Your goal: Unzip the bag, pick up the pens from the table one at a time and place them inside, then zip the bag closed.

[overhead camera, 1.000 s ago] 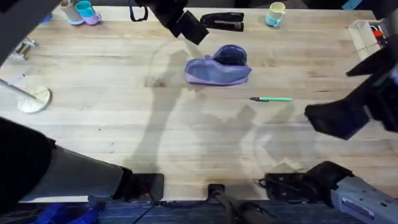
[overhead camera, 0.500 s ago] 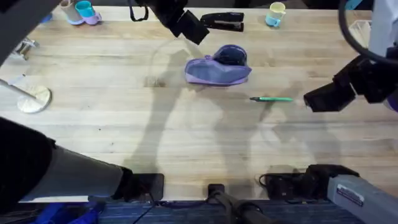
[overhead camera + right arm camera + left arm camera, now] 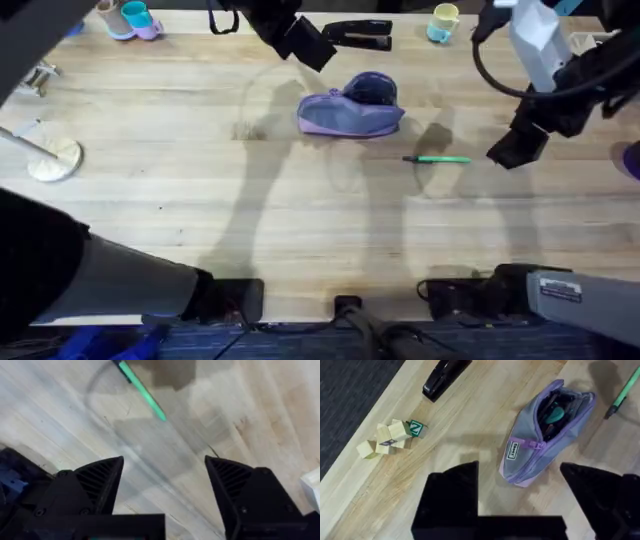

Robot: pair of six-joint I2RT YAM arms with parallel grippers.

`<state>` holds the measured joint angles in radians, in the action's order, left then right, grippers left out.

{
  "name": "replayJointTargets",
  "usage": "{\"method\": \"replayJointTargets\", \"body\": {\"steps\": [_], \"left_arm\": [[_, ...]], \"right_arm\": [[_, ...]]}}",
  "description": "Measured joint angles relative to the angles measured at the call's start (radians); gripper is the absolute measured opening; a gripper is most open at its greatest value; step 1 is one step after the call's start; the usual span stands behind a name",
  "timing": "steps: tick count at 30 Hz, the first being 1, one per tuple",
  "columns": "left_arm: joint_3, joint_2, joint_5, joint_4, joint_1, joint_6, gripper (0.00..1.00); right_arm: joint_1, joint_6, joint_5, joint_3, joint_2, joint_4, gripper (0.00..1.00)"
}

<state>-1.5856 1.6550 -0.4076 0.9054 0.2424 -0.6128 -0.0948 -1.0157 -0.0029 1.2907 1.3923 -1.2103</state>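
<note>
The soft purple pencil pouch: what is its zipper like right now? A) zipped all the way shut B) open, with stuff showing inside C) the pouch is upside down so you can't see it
B: the soft lavender-purple fabric pencil pouch gapes open along its top in the left wrist view, with dark and teal items visible inside, while the slim bright green pen lies on the light wooden table outside it.

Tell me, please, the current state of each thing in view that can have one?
bag: unzipped, lying on the table, items visible inside.
green pen: lying loose on the table, outside the bag.
stapler: closed.
left gripper: open, empty, above the bag.
right gripper: open, empty, near the green pen.
</note>
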Motion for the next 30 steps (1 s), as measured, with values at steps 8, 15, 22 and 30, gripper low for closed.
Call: {"method": "replayJointTargets", "body": {"steps": [8, 15, 22, 30], "left_arm": [[0.000, 0.000, 0.000, 0.000, 0.000, 0.000, 0.993], [0.000, 0.000, 0.000, -0.002, 0.000, 0.000, 0.992], [0.000, 0.000, 0.000, -0.002, 0.000, 0.000, 0.993], [0.000, 0.000, 0.000, -0.002, 0.000, 0.000, 0.993]], "right_arm": [[0.011, -0.020, 0.003, 0.000, 0.088, 0.010, 0.996], [0.074, -0.132, -0.051, 0.000, 0.116, 0.042, 0.996], [0.098, -0.247, -0.093, 0.000, 0.172, 0.041, 0.996], [0.098, -0.262, -0.118, -0.001, 0.231, 0.052, 0.997]]}}
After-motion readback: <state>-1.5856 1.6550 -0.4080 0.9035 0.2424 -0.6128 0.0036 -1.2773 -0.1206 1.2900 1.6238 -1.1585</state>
